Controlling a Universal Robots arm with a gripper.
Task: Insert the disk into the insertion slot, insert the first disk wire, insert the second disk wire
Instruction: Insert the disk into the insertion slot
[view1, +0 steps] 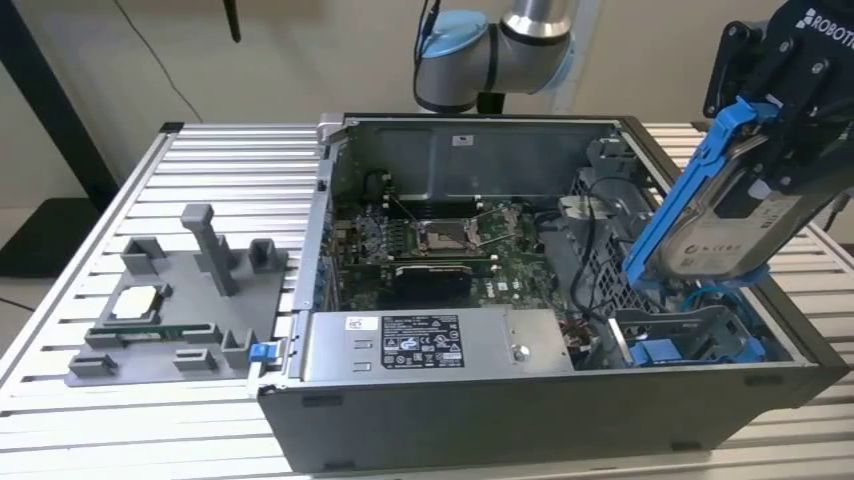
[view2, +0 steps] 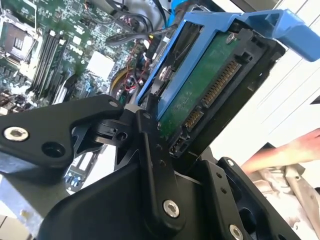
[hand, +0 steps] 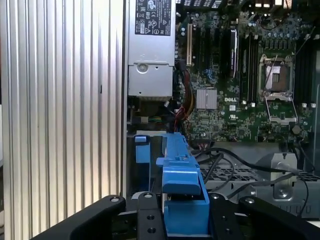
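Observation:
In the exterior view my gripper (view1: 778, 140) is shut on the disk (view1: 727, 220), a silver-grey drive in a bright blue carrier frame. The disk hangs steeply tilted, its lower end just above the insertion slot (view1: 681, 340), a grey bay with blue tabs at the case's front corner on the exterior view's right. In the second wrist view the disk's green circuit board (view2: 200, 90) and connector face the camera between black fingers (view2: 150, 145). The first wrist view looks along the blue frame (hand: 182, 185) toward the slot's blue tab (hand: 141, 149). Black cables (hand: 235, 160) lie beside the bay; I cannot tell which are the disk wires.
The open computer case (view1: 534, 420) stands on a slotted aluminium table (view1: 200, 160). Inside are the power-supply box (view1: 427, 345) and the motherboard with its CPU socket (view1: 441, 235). A grey parts fixture (view1: 174, 310) sits at the exterior view's left. A person's hand (view2: 295, 150) appears beyond the disk.

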